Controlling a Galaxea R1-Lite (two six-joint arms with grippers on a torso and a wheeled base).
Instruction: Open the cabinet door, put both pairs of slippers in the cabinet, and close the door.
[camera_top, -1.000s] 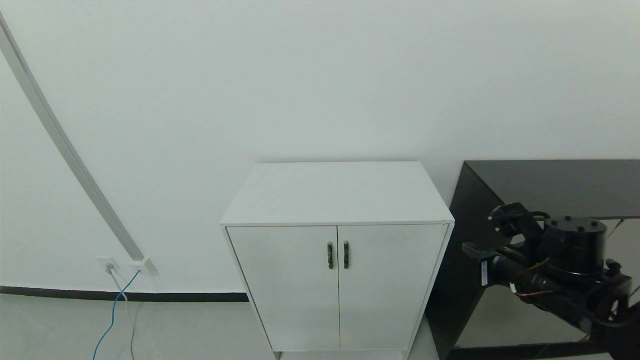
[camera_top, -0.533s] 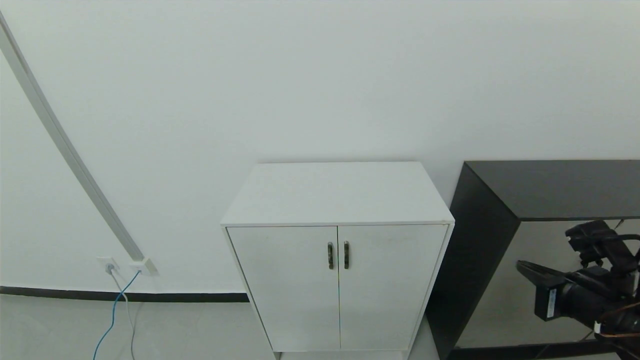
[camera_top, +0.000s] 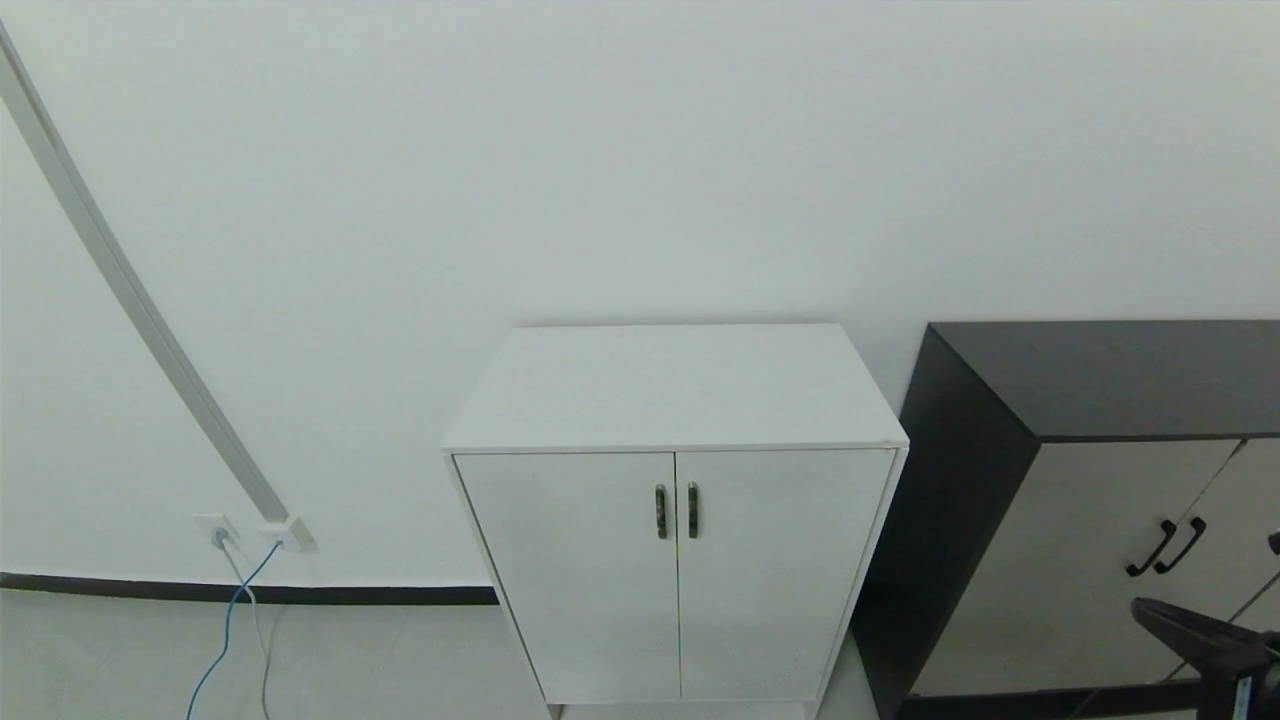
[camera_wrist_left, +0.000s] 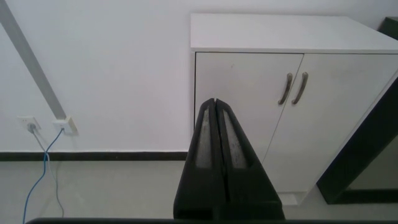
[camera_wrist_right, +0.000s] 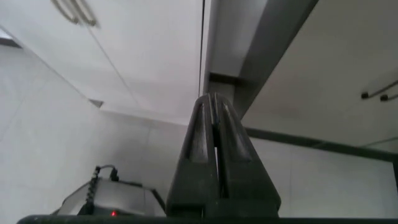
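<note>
A white two-door cabinet (camera_top: 676, 520) stands against the wall, both doors closed, with two dark vertical handles (camera_top: 676, 511) at the centre seam. My left gripper (camera_wrist_left: 215, 109) is shut with nothing in it, held in front of the cabinet (camera_wrist_left: 292, 112) and to the left of its handles (camera_wrist_left: 293, 88). My right gripper (camera_wrist_right: 214, 102) is shut and empty, low near the floor, pointing at the gap between the white cabinet (camera_wrist_right: 143, 50) and the dark one. Its tip (camera_top: 1150, 608) shows at the head view's lower right corner.
A dark cabinet (camera_top: 1090, 500) with pale grey doors and black handles (camera_top: 1165, 547) stands right of the white one. On the left, a slanted wall strip (camera_top: 130, 290) leads to wall sockets (camera_top: 255, 530) with blue and grey cables (camera_top: 230, 630) trailing over the floor.
My right arm has dropped down and to the right, from beside the white cabinet's right side to the frame's lower right corner. The cabinet doors stay closed.
</note>
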